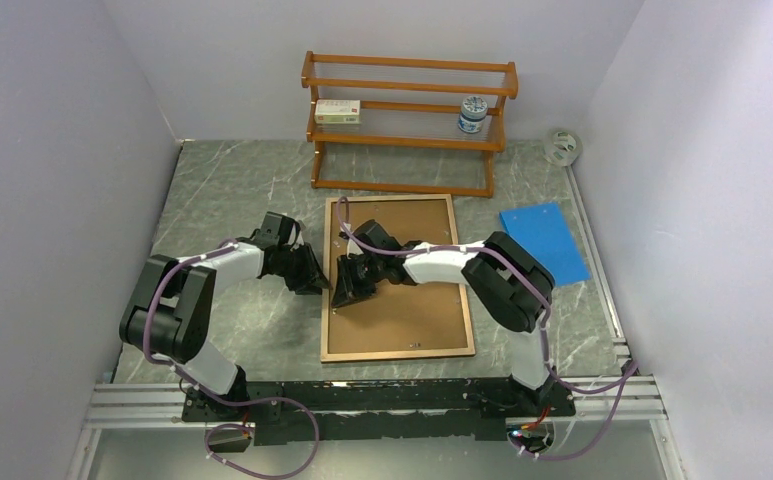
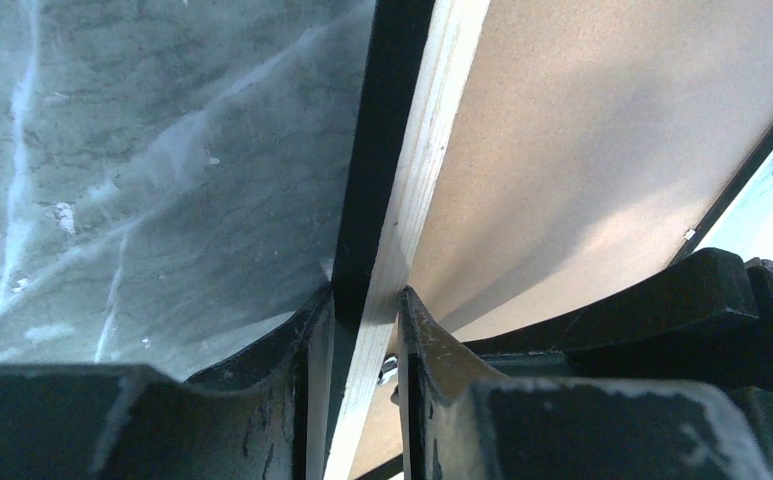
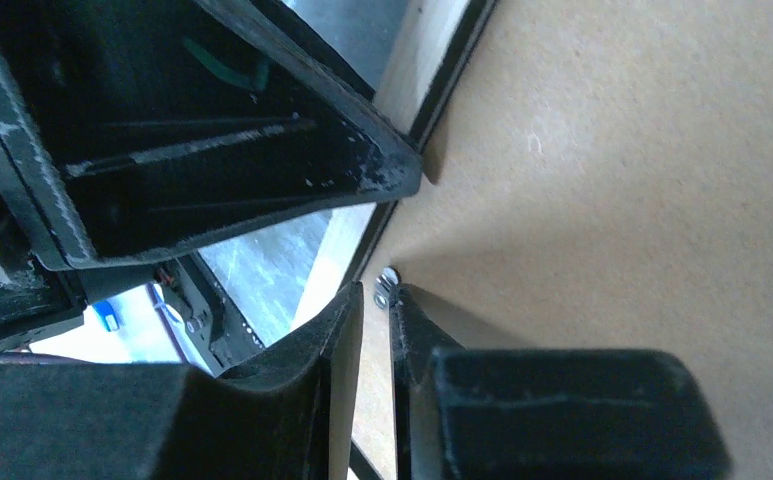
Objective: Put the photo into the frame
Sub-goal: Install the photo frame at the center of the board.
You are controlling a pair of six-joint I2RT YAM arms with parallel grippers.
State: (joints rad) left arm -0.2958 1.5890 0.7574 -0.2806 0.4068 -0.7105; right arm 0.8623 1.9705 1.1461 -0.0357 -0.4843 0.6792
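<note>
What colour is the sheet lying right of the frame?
The sheet is plain blue, clearest in the top external view.

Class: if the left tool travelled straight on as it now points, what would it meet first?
The frame: its left rim sits between the fingers of the left tool; depth is unclear.

Robot lab test cell, no doubt. Plain white walls (image 1: 62, 150) box in grey marble-look surface (image 1: 232, 190). Aluminium rail (image 1: 122, 402) along near edge; left arm (image 1: 177, 310), right arm (image 1: 507, 280) bolted there. Wooden rack (image 1: 407, 140) far side, staged props.
</note>
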